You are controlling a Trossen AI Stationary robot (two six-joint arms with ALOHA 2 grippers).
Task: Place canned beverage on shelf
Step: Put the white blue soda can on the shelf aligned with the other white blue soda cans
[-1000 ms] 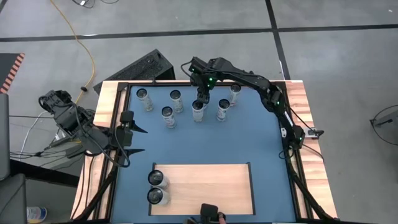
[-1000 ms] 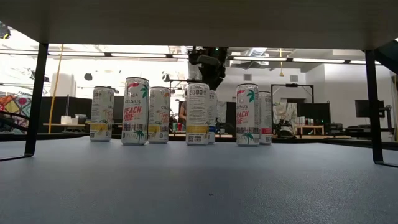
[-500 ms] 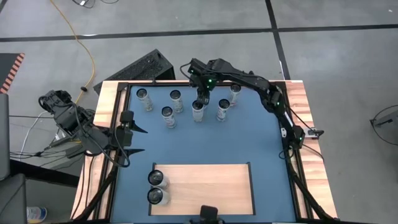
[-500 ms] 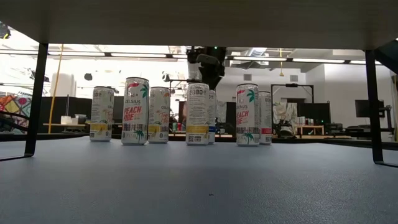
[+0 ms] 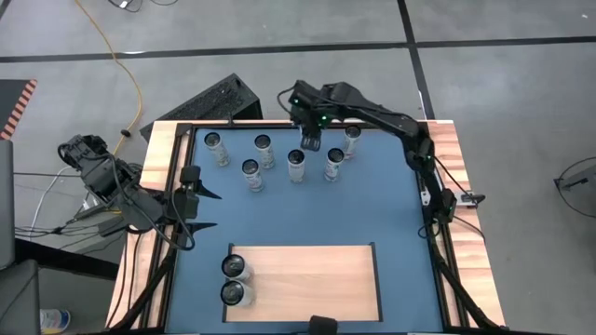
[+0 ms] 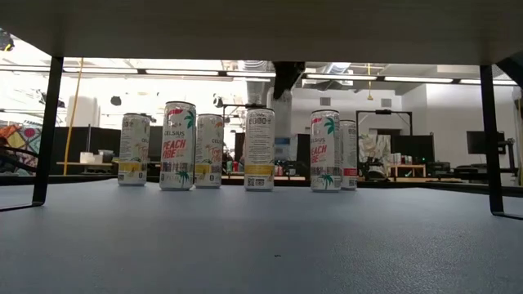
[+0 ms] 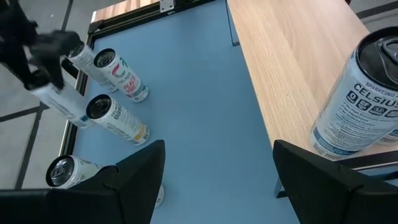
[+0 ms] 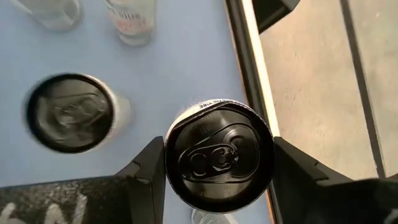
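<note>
Can (image 8: 219, 157) sits clamped in right gripper (image 5: 310, 140), lifted.

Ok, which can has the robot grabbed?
Look at the far end of the blue table, where loose cans stand in a bunch. The right gripper hangs over the middle of that bunch, with the can between its two fingers. It's the only can with a dark finger on each side.

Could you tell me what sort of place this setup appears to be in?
Probably a robotics lab or open workshop. A blue table stands on a bare concrete floor with a yellow cable trailing across it, and the low view shows long ceiling lights and desks with monitors behind the cans.
</note>
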